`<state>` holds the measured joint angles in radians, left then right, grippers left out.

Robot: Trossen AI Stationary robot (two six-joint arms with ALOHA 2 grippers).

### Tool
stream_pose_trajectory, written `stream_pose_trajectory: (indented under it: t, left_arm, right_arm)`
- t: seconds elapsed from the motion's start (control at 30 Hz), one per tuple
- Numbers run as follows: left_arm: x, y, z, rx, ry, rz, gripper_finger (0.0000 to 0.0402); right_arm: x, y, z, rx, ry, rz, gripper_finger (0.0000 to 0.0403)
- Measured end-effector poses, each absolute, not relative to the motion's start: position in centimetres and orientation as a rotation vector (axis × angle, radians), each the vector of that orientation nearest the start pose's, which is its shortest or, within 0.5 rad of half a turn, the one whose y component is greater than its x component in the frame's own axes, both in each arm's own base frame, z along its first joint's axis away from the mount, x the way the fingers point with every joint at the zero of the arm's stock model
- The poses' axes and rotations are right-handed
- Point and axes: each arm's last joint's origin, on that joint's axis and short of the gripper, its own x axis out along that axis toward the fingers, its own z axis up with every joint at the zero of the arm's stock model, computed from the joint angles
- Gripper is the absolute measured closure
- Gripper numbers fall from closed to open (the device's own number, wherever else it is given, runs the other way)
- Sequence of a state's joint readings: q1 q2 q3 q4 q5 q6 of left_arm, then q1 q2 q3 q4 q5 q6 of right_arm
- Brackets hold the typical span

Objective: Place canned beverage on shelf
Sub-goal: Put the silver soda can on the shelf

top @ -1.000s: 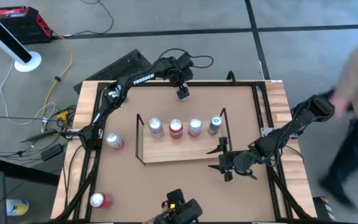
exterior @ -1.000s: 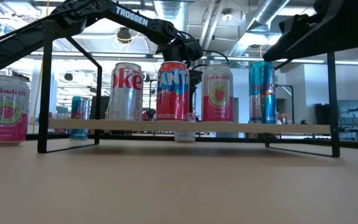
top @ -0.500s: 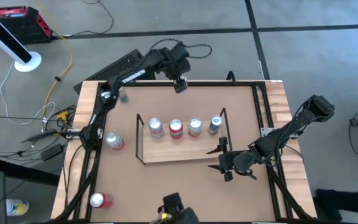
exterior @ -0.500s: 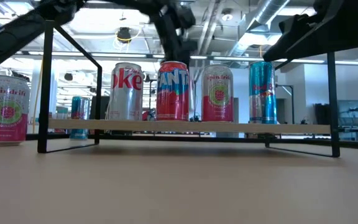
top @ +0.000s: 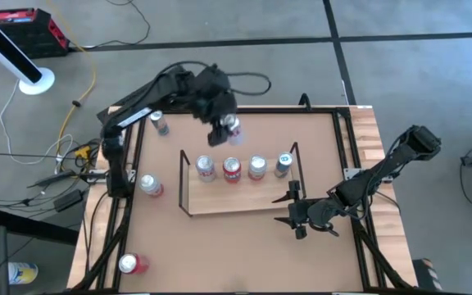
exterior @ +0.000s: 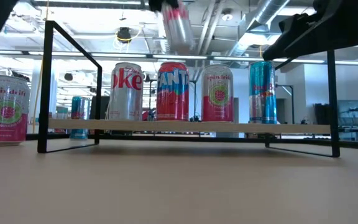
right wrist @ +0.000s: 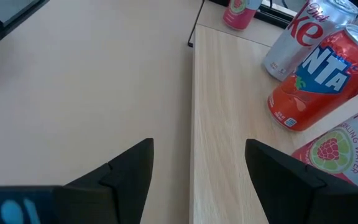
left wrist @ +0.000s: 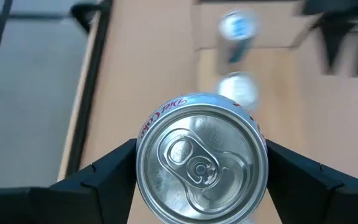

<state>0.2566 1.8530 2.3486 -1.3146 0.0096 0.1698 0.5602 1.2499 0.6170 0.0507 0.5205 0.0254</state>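
Presently Diet Coke can (left wrist: 202, 167) clamped in left gripper (top: 220, 131), aloft above table's far side, just behind shelf (top: 236, 197). Shelf carries four cans (top: 231, 170) in row. Right gripper (top: 293, 209) empty, fingers apart, beside shelf's right end.

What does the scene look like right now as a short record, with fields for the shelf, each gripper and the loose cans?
shelf: four cans standing in a row
left gripper: raised near the shelf's far side, shut on a Diet Coke can
right gripper: open, empty, at the shelf's right end
loose cans: three on the table, left of the shelf
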Motion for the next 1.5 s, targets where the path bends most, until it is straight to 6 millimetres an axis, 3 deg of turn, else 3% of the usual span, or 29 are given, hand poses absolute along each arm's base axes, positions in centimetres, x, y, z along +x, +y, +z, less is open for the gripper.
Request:
stream_pose_trajectory:
  t: [0.13, 0.4, 0.53, 0.73, 0.9, 1.0, 1.33, 1.5]
  left_arm:
    - [32.1, 3.9, 47.1, 0.069, 0.811, 0.087, 0.0124]
    - [30.6, -4.1, 46.2, 0.142, 0.952, 0.045, 0.0124]
    - [30.8, -7.2, 44.4, 0.207, 0.998, 0.061, 0.0124]
    - [31.9, -10.5, 40.0, 0.258, 1.075, 0.047, 0.0124]
    - [32.8, -11.2, 36.1, 0.258, 1.110, 0.042, 0.0124]
    - [32.6, -11.2, 35.2, 0.212, 1.065, 0.007, 0.0124]
    - [28.6, -8.7, 33.2, 0.039, 0.918, 0.033, 0.0123]
    - [27.8, -7.1, 31.4, -0.004, 0.969, 0.066, 0.0123]
  right_arm:
    - [21.8, 12.0, 20.7, -0.267, 0.488, 0.032, 0.0127]
    - [21.8, 12.0, 20.8, -0.237, 0.482, 0.026, 0.0127]
    - [21.8, 12.0, 20.9, -0.233, 0.476, 0.026, 0.0127]
    - [21.9, 12.0, 20.9, -0.231, 0.472, 0.026, 0.0127]
    - [21.9, 12.0, 20.9, -0.234, 0.472, 0.027, 0.0127]
    - [21.9, 12.0, 20.9, -0.240, 0.472, 0.028, 0.0127]
    - [21.9, 12.0, 21.0, -0.251, 0.465, 0.032, 0.0127]
    - [21.9, 12.1, 21.1, -0.248, 0.454, 0.033, 0.0127]
